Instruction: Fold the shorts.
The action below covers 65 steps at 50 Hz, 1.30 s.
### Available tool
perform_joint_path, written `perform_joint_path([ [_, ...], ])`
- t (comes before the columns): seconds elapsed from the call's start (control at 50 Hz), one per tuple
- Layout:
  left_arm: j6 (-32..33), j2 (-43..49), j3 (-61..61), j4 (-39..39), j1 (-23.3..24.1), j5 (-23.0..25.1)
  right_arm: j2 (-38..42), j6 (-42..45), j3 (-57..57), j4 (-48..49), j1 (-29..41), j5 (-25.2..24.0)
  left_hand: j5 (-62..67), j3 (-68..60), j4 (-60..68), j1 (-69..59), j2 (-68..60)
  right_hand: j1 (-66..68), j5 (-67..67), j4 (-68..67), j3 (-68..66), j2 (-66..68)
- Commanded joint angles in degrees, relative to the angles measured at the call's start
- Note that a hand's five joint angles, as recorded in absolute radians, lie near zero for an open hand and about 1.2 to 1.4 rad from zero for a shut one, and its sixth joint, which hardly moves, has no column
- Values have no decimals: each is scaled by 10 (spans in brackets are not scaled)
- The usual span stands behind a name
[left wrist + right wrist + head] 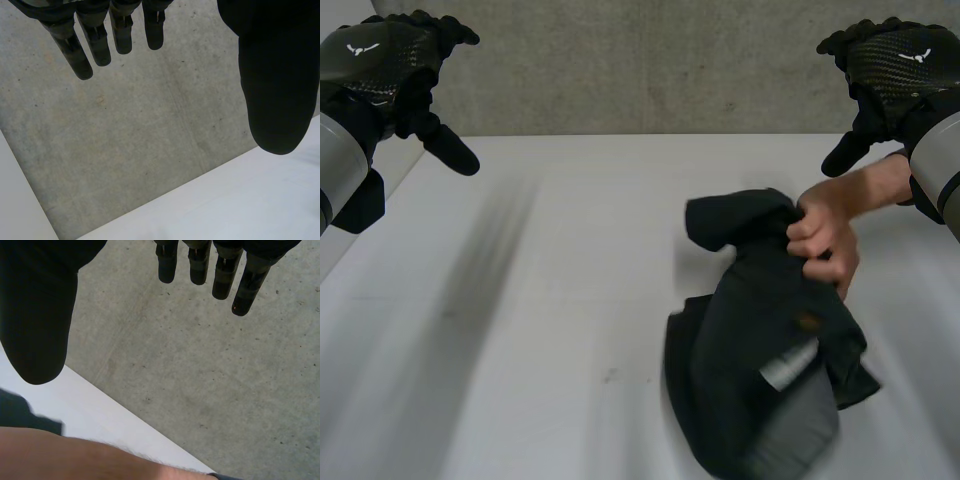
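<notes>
Dark shorts [760, 370] lie crumpled on the white table [550, 330], right of its middle, with a grey lining showing near the front. A person's hand [828, 235] grips the bunched cloth at the shorts' far end. My left hand [390, 70] hangs raised above the table's far left corner, open, fingers [95, 35] straight and thumb [277, 85] apart, holding nothing. My right hand [895, 70] hangs raised at the far right, open too, fingers [220, 270] straight, thumb [37, 325] apart, above the person's forearm [90, 457].
A grey concrete wall [650, 70] stands behind the table's far edge. The person's forearm [875, 185] reaches in from the right, just under my right hand. A corner of the dark shorts [20, 412] shows beside the forearm.
</notes>
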<state>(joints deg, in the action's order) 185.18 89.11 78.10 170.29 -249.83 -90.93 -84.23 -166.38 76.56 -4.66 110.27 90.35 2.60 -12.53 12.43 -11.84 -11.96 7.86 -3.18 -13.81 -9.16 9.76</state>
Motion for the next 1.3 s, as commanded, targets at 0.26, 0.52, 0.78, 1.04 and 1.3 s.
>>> perform_joint_path([
  [0.26, 0, 2, 9, 13, 4, 0, 1, 0, 1, 0, 1, 0, -22, 21, -20, 15, 16, 21, 32, 38, -8, 2],
  [0.52, 1, 2, 16, 23, 6, 1, 7, 0, -6, -15, 4, -6, -20, 20, -19, 13, 14, 21, 32, 38, -8, 2],
  [0.78, 2, 62, 29, 20, 51, 6, 20, 43, 21, -233, 1, -97, 6, -7, 8, -14, -13, 21, 32, 38, -8, 2],
  [1.04, 99, 205, 57, 16, 153, 5, 49, 18, 214, -111, 18, -120, 6, -7, 8, -14, -13, 208, -155, -148, -195, 189],
  [1.3, 95, 279, 116, 75, 217, 1, 117, -6, 193, 101, 21, -15, 5, -5, 6, -12, -11, 721, -668, -662, -708, 702],
])
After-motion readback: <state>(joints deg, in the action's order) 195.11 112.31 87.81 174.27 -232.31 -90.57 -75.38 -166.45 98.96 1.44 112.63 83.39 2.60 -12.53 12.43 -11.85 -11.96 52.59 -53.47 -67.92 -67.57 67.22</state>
